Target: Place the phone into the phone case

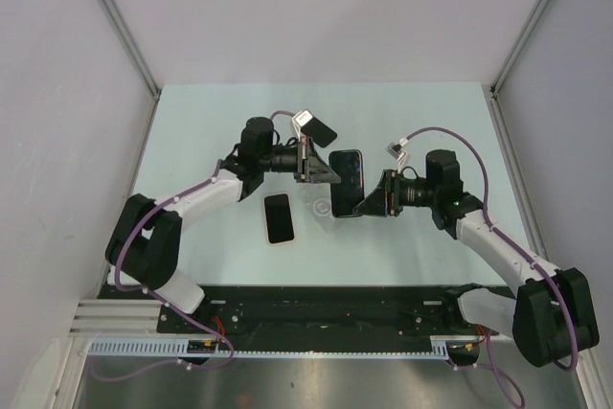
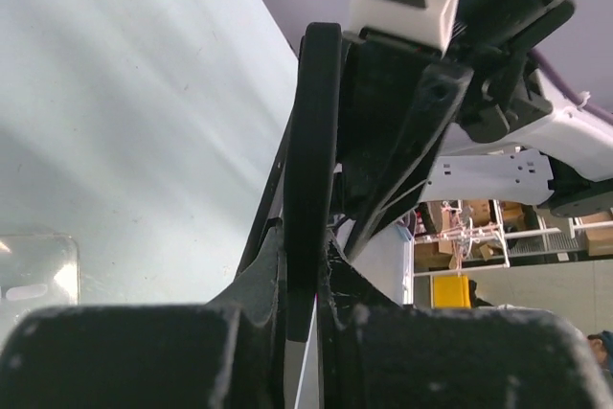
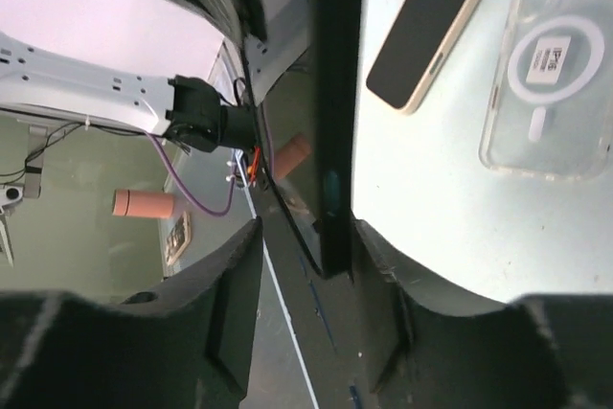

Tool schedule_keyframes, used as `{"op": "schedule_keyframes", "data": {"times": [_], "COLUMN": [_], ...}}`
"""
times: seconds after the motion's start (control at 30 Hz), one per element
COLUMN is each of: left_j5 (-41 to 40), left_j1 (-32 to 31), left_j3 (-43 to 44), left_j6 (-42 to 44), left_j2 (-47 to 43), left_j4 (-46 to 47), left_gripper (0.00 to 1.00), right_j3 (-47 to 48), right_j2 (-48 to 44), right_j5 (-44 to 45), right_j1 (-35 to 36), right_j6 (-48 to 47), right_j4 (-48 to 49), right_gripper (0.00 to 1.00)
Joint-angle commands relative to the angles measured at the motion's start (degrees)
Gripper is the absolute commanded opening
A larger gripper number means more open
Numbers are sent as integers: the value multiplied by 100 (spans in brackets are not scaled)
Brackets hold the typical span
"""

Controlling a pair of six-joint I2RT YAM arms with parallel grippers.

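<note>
Table: pale surface carrying all items, with both arms reaching in to meet near its middle.

Black phone: off the table, held between the two grippers, its glossy face toward the overhead camera.

Second phone: lies flat on the table, screen up, pale edging, just left of the held one and clear of both grippers.

Clear phone case: lies flat on the table beside the second phone, its ring marking visible, nothing inside it. In the overhead view it sits partly under the held phone.

Left gripper: nearly closed, pinching one end of the black phone. The left wrist view shows the phone edge-on, wedged between the two fingers.

Right gripper: fingers spread partway and straddling the opposite end. One finger lies against the phone's face, while a visible gap separates the other finger from it, so this is no firm clamp.
</note>
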Motion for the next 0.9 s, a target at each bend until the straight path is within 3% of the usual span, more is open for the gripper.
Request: {"op": "schedule_keyframes", "data": {"times": [0.0, 0.03, 0.13, 0.3, 0.4, 0.43, 0.47, 0.6, 0.63, 0.77, 0.87], "left_j5": [-2, -20, -108, -187, -213, -248, -292, -450, -529, -548, -739], "left_j1": [34, 34, 42, 51, 112, 269, 332, 745, 937, 1527, 1940], "left_j3": [-24, -58, -94, -138, -182, -173, -164, -103, -51, 117, 283], "left_j6": [-294, -285, -127, 49, 162, 329, 400, 882, 1223, 1885, 2535], "left_j2": [-325, -325, -360, -413, -439, -491, -509, -545, -536, -501, -492], "left_j4": [675, 658, 396, 131, -131, -490, -641, -1432, -2017, -2936, -3734], "left_gripper": [0, 0, 0, 0, 0, 0, 0, 0, 0, 0, 0], "right_j3": [-229, -264, -361, -396, -396, -396, -396, -396, -396, -396, -396], "right_j2": [-74, -74, -153, -233, -381, -608, -724, -1120, -1120, -866, -795], "right_j5": [-110, -93, 30, 171, 460, 835, 1152, 1840, 1893, 1744, 2156], "right_j1": [52, 52, 44, 70, 70, 70, 79, 70, 26, -315, -475], "right_j6": [21, 73, 205, 381, 443, 373, 329, 180, 127, 92, 22], "right_j4": [256, 317, 484, 582, 407, 162, 81, -332, -472, -877, -1264], "right_gripper": [39, 27, 7, 4, 37, 67, 78, 92, 100, 100, 100]}}
